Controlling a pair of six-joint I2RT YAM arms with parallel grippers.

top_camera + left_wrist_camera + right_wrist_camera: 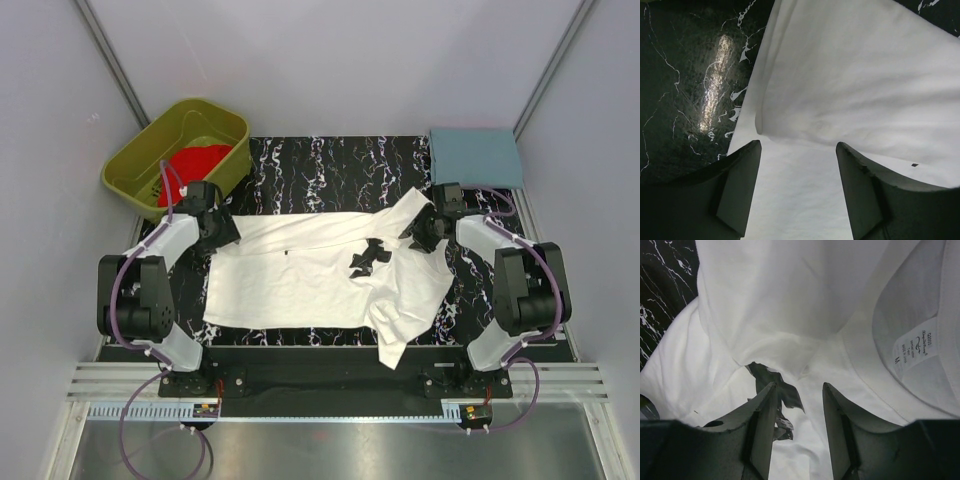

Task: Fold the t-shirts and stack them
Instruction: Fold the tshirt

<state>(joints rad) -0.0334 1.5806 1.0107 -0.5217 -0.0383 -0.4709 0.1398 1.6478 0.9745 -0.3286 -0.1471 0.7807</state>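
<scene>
Nearest to me, the white shirt (pixel 300 285) lies spread across the black marbled tabletop (pixel 330 160). It is partly folded. One sleeve (pixel 395 335) trails toward the near edge on my right. A top strip is turned over along the far side, running from the left claw across to the right one.

The black mark (pixel 368 260) sits right of centre on the cloth, crumpled out of shape.

The left claw (pixel 215 225) hovers at the shirt's far left corner. On its wrist camera the left claw (pixel 797 150) has its fingers spread wide with nothing between them, and the folded edge of the shirt (pixel 855 75) is just ahead.

The right claw (pixel 428 228) is low over the collar end. From its wrist, the right claw (pixel 799 390) has parted fingers with a clear gap and no cloth pinched. The black mark (pixel 772 380) is just in front of one finger, and the neck label (pixel 915 347) shows off to the side.

At the far left, the red shirt (pixel 195 165) lies bunched in the olive tub (pixel 215 108), well apart from the white one. At the far right corner a folded blue cloth (pixel 475 157) lies flat.
</scene>
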